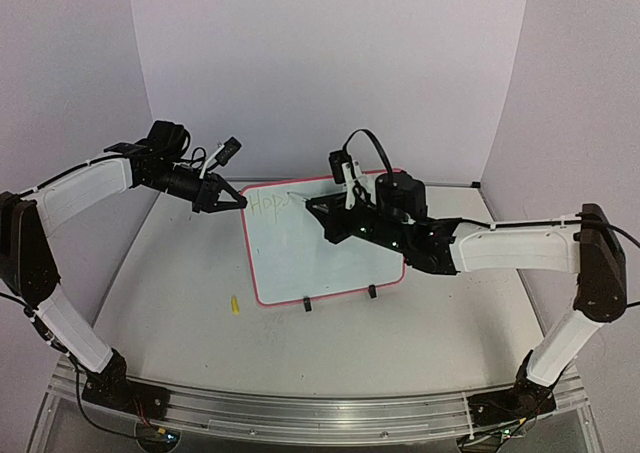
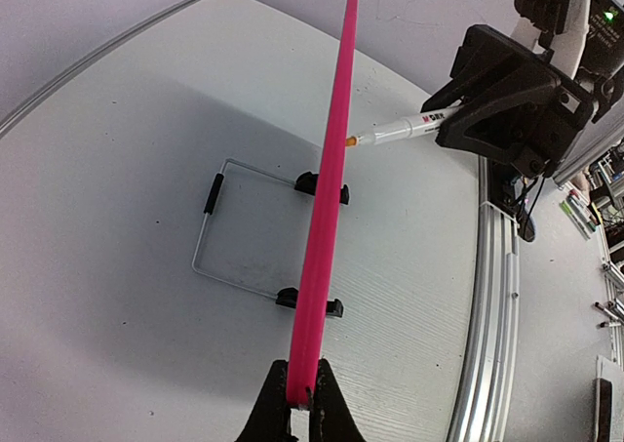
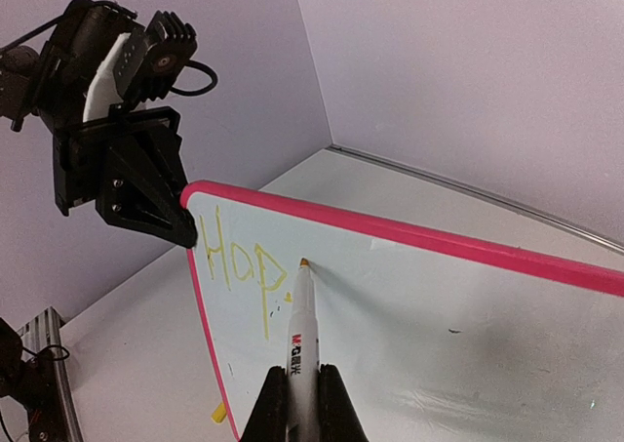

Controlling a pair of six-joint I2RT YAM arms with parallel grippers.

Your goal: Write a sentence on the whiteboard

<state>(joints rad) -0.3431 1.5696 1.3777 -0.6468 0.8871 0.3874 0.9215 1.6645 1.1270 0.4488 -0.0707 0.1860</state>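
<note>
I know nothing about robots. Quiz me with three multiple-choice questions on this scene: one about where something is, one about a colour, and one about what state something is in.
1. Where does the left end effector grip the whiteboard?
A. at a top corner
B. between its feet
C. nowhere

2. What colour is the frame?
A. blue
B. pink
C. black

3. The right end effector is:
A. open and empty
B. shut on the marker
C. shut on an eraser

Answers:
1 A: the right wrist view shows it clamped on the board's top corner.
2 B: the rim is bright pink in every view.
3 B: its fingers close on the marker's barrel.
</note>
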